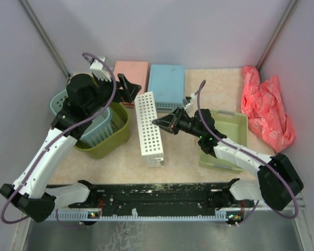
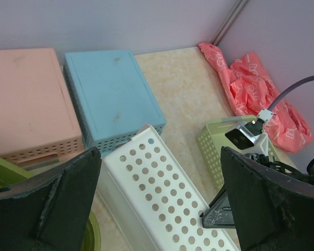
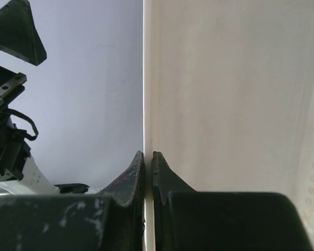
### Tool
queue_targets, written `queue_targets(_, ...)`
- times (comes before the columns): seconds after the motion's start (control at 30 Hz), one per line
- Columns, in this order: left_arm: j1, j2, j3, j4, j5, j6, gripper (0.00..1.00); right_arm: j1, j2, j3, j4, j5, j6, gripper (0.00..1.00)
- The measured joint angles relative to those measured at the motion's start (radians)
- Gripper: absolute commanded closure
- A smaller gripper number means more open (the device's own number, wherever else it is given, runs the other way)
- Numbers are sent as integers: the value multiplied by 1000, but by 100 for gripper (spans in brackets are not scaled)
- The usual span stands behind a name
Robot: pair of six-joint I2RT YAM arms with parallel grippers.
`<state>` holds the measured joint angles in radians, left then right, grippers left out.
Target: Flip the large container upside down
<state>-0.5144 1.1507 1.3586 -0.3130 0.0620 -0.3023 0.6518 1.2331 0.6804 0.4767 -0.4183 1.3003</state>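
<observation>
An olive-green basket (image 1: 111, 140) stands upright at the left of the table, and its rim shows in the left wrist view (image 2: 2, 170). A teal basket (image 1: 60, 102) sits against or partly inside it; I cannot tell which. My left gripper (image 1: 118, 86) is open and empty, hovering just past the olive basket's far right corner, its jaws wide apart (image 2: 159, 198). My right gripper (image 1: 158, 123) is shut on the thin wall of the large container, a white perforated basket (image 1: 150, 128) that stands tipped on its side mid-table; the wall is pinched between the fingers (image 3: 147, 154).
A pink tray (image 1: 132, 73) and a blue tray (image 1: 167, 81) lie upside down at the back. A light green perforated tray (image 1: 233, 125) lies under my right arm. A crumpled red plastic bag (image 1: 267, 110) lies by the right wall.
</observation>
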Motion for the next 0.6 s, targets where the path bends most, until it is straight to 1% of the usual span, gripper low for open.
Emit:
queue_targets(0.17,0,0,-5,1,5,-11,0,0,51,-51,181,5,108,100)
queue_targets(0.23,0,1,-9,2,10,-14,0,0,87,-98,278,10,169,100)
queue_targets(0.33,0,2,-17,7,17,-16,0,1,118,-157,365,18,234,100)
queue_targets(0.5,0,9,-26,16,31,-16,0,0,146,-256,483,36,311,100)
queue_targets(0.6,0,12,-29,19,36,-17,0,-9,122,-286,493,56,316,100)
